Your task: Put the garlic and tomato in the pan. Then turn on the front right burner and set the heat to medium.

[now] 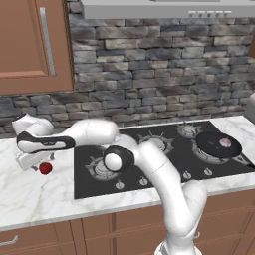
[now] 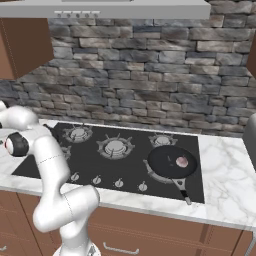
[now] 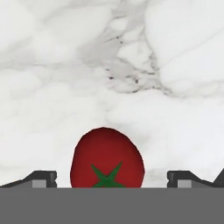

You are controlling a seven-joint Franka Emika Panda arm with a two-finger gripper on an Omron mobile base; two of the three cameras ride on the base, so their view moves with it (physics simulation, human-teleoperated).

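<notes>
The tomato [image 1: 45, 168], small, red and glossy, lies on the marble counter left of the stove. My gripper [image 1: 36, 166] hangs right over it and is open. In the hand view the tomato [image 3: 107, 158] with its green stem star sits between the two dark fingertips [image 3: 41, 178], which stand wide apart on either side of it without touching. The black pan [image 1: 218, 144] rests on the front right burner, and the pale pinkish garlic [image 1: 225, 143] lies inside it. From the right base view the pan [image 2: 172, 161] holds the garlic [image 2: 182, 161], its handle pointing toward the counter's front edge.
A black gas cooktop [image 1: 149, 164] carries a row of knobs [image 1: 143, 181] along its front. A stone wall runs behind, with a wooden cabinet [image 1: 30, 45] above the left counter and a range hood [image 1: 169, 7] over the stove. My arm [image 1: 149, 164] arches across the cooktop's left half.
</notes>
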